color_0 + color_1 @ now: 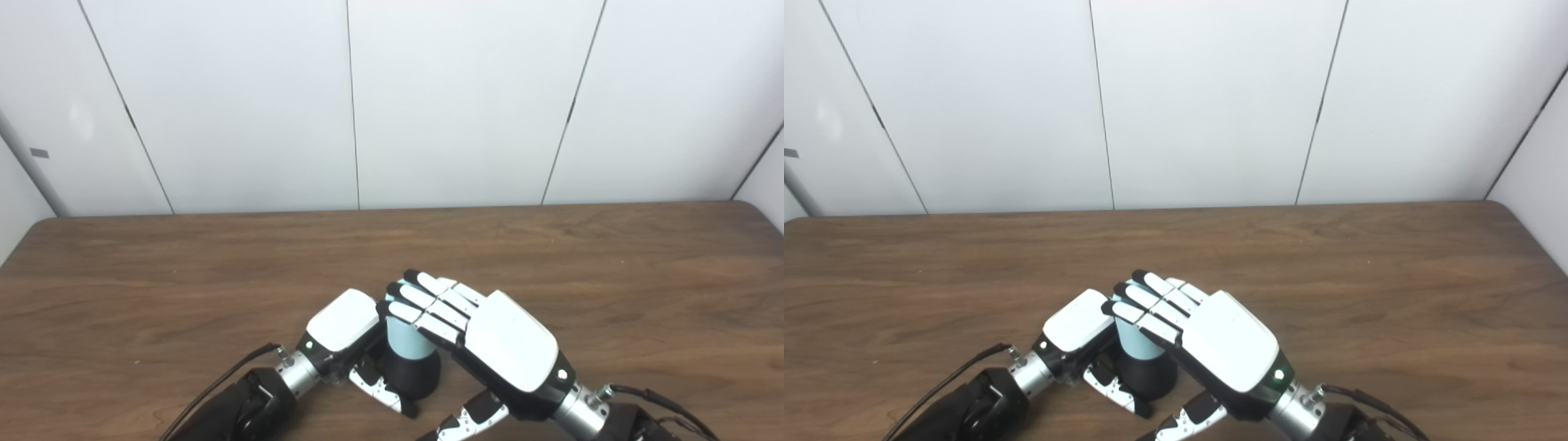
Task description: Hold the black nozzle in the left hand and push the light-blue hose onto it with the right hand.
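Note:
The black nozzle [411, 372] stands upright on the table [184, 288], near the front edge at the middle. The light-blue hose [404, 340], a short pale cylinder, sits on top of it, its lower end inside the nozzle's rim. My left hand [343, 321] is shut on the nozzle from the left, with its thumb across the nozzle's front and its fingers hidden behind. My right hand [490, 337] comes in from the right, its straight fingers lying flat over the hose's top end. Its thumb hangs low near the table, apart from the hose.
The brown wooden table stretches to a white panelled wall [429, 104] behind. Black cables [226, 375] trail from both wrists at the bottom edge.

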